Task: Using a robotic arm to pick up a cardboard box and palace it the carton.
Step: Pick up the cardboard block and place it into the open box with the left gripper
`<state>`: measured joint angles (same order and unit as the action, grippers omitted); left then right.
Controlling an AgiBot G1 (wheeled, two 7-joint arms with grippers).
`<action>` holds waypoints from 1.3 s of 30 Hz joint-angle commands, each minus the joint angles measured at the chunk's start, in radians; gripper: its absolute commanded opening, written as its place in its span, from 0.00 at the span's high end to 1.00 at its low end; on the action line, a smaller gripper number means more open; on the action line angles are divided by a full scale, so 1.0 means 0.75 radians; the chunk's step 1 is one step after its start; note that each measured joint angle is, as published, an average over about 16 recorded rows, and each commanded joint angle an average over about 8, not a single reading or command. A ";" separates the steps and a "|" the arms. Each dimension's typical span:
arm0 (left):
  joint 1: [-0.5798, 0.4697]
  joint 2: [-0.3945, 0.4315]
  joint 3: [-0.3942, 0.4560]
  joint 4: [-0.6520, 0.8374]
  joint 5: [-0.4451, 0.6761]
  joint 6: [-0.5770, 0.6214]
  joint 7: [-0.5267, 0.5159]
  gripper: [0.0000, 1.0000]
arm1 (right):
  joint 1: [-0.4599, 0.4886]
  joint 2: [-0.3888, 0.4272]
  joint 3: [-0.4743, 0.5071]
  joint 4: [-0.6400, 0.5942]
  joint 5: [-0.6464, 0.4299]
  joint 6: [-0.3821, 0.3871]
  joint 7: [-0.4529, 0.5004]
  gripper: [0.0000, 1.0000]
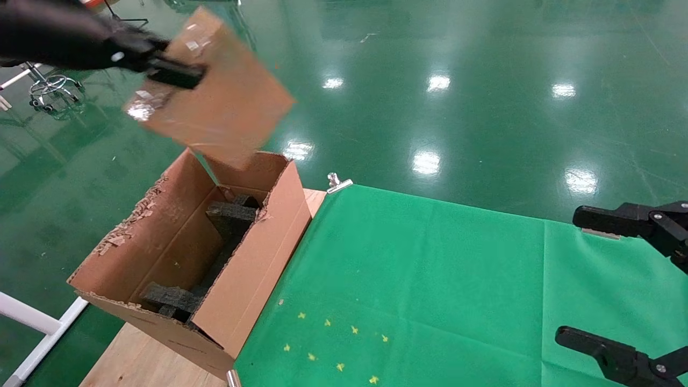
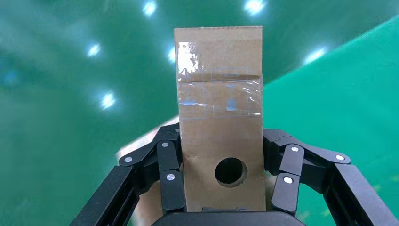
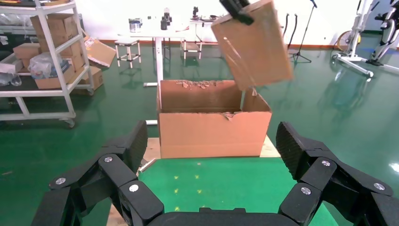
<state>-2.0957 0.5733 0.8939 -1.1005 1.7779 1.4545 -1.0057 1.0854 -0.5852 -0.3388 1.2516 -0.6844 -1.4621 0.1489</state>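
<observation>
One cardboard box [image 1: 217,94], held above carton [image 1: 258,269]; one round hole [image 2: 231,171] in its face. One carton on table edge. Black foam pieces [image 1: 231,217] inside carton: at least two visible, exact count unclear. Two grippers: left gripper [image 1: 177,72] above carton, right gripper [image 1: 618,279] well right of carton. One green cloth [image 1: 430,279] beside carton. One silver clip [image 1: 337,183] just right of carton's far corner. Yellow star marks [image 1: 333,344] on cloth near carton: about eight.
</observation>
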 commanded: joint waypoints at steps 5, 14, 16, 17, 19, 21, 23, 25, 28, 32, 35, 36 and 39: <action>0.041 -0.031 0.052 0.222 0.103 -0.031 0.170 1.00 | 0.000 0.000 0.000 0.000 0.000 0.000 0.000 0.00; 0.110 0.046 0.102 0.662 0.169 -0.142 0.327 1.00 | 0.000 0.000 0.000 0.000 0.000 0.000 0.000 0.00; 0.116 0.073 0.109 0.753 0.182 -0.170 0.345 1.00 | 0.000 0.000 0.000 0.000 0.000 0.000 0.000 0.00; 0.120 0.087 0.112 0.798 0.188 -0.187 0.355 1.00 | 0.000 0.000 0.000 0.000 0.000 0.000 0.000 0.00; 0.130 0.115 0.117 0.879 0.198 -0.228 0.377 1.00 | 0.000 0.000 0.000 0.000 0.000 0.000 0.000 0.00; 0.142 0.143 0.121 0.956 0.206 -0.274 0.398 1.00 | 0.000 0.000 0.000 0.000 0.000 0.000 0.000 0.00; 0.155 0.169 0.123 1.030 0.212 -0.322 0.421 1.00 | 0.000 0.000 0.000 0.000 0.000 0.000 0.000 0.00; 0.168 0.195 0.124 1.097 0.216 -0.375 0.439 1.00 | 0.000 0.000 0.000 0.000 0.000 0.000 0.000 0.00; 0.189 0.233 0.124 1.189 0.220 -0.455 0.457 1.00 | 0.000 0.000 0.000 0.000 0.000 0.000 0.000 0.00; 0.218 0.283 0.122 1.288 0.221 -0.572 0.458 1.00 | 0.000 0.000 0.000 0.000 0.000 0.000 0.000 0.00; 0.250 0.319 0.118 1.340 0.218 -0.679 0.447 1.00 | 0.000 0.000 0.000 0.000 0.000 0.000 0.000 0.00; 0.263 0.330 0.116 1.354 0.217 -0.716 0.443 1.00 | 0.000 0.000 0.000 0.000 0.000 0.000 0.000 0.00; 0.309 0.363 0.111 1.388 0.212 -0.821 0.433 1.00 | 0.000 0.000 0.000 0.000 0.000 0.000 0.000 0.00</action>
<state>-1.8672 0.8396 0.9779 -0.0653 1.9364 0.8674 -0.6781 1.0854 -0.5851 -0.3391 1.2516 -0.6842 -1.4620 0.1488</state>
